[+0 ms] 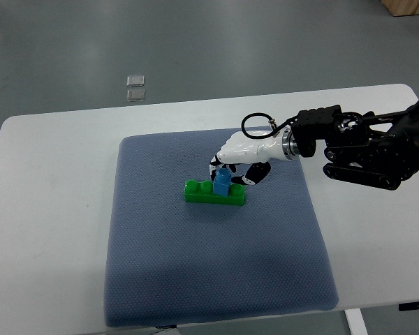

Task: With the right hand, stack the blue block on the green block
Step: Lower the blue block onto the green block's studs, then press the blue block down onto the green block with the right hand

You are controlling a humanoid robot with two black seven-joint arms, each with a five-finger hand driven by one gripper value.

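A long green block (213, 193) lies on the blue-grey mat (209, 265) near its middle. A small blue block (222, 183) stands on top of the green block, towards its right half. My right hand (232, 169), white with dark fingertips, comes in from the right and its fingers are curled around the blue block from above and behind. Whether the blue block is fully seated on the green one cannot be told. The left arm is out of view.
The mat lies on a white table (49, 174). Two small clear squares (135, 86) lie on the grey floor beyond the table's far edge. The black right forearm (377, 150) hangs over the table's right side.
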